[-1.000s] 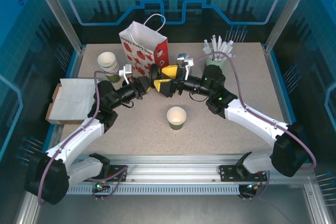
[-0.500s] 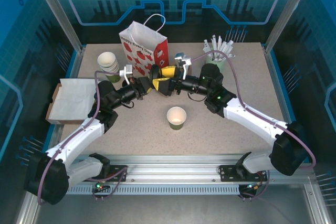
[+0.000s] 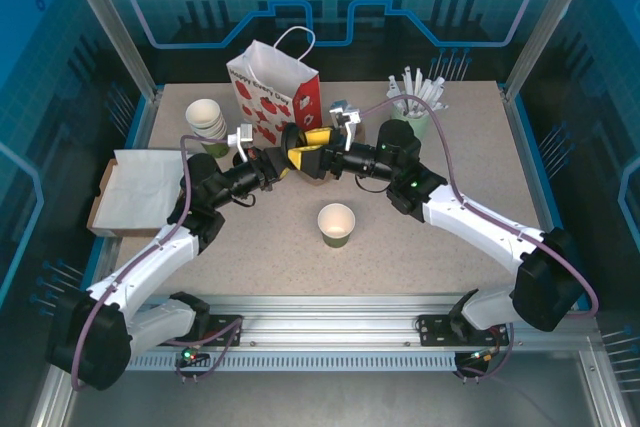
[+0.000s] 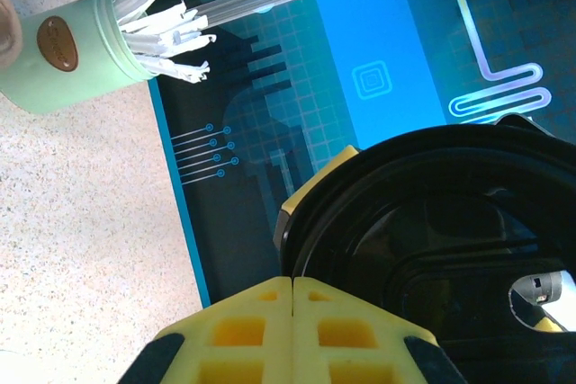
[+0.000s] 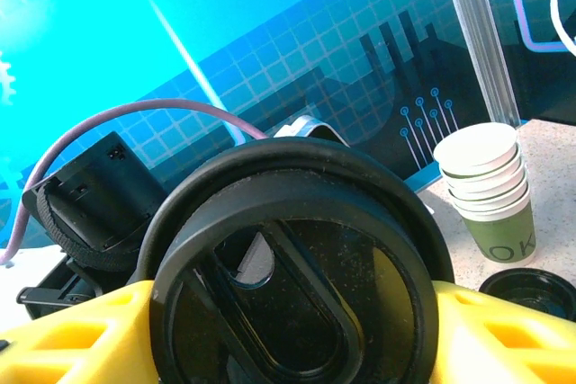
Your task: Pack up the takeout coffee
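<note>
Takeout coffee lid [image 5: 288,267] between right jaws

right gripper [image 3: 305,149] shifted left toward left gripper [image 3: 280,161], jaws narrowed around black lid [image 5: 292,267]

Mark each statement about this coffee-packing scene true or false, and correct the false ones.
1. The olive-green cup on the table has no lid on. True.
2. The black lid sits on that cup. False: it is up in the air, its rim pinched by the left arm's fingers.
3. The red-and-white bag stands upright. True.
4. The stack of white cups is right of the bag. False: in the top view it stands to the bag's left.
</note>
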Controlling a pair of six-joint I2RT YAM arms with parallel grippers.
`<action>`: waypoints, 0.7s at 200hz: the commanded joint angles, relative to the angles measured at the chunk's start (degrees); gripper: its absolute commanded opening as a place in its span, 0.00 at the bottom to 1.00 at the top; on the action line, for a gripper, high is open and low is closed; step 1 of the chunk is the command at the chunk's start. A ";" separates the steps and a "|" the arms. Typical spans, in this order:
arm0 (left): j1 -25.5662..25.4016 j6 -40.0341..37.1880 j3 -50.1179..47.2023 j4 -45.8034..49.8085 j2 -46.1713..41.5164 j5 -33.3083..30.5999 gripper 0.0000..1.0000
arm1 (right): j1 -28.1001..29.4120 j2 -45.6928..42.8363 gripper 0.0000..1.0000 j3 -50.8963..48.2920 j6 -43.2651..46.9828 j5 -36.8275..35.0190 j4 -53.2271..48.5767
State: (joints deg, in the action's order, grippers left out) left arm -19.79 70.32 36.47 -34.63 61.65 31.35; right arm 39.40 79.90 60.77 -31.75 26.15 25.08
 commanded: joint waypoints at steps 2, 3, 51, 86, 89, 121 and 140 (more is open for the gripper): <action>-0.69 -1.59 0.20 0.29 -0.66 0.23 0.07 | 0.77 -0.82 0.63 1.01 0.48 -1.40 -0.38; -0.69 -1.59 0.19 0.28 -0.61 0.26 0.07 | 0.77 -0.85 0.63 0.97 0.47 -1.43 -0.38; -0.56 -2.64 -0.47 0.81 0.66 -0.37 0.23 | -0.93 -3.16 0.59 -0.83 0.42 -3.80 -3.30; 0.55 -10.52 -0.61 9.94 1.03 -2.95 0.46 | -4.26 -8.39 0.57 -3.82 2.99 -8.57 -15.84; 0.89 -11.63 -0.61 11.03 1.02 -3.41 0.48 | -4.46 -8.97 0.57 -4.16 3.72 -9.50 -17.67; 2.26 -27.74 1.44 29.22 -1.37 -10.45 0.60 | -2.95 -13.71 0.56 -4.23 14.14 -20.42 -40.16; 2.31 -35.33 2.45 36.38 -3.01 -14.24 0.69 | 1.18 -11.89 0.56 -2.12 18.31 -28.01 -50.65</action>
State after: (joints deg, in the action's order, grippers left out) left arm -17.85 49.78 36.49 -12.67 61.63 23.75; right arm 36.40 66.83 56.69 -22.09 9.50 -5.10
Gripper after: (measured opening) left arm 0.640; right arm 0.643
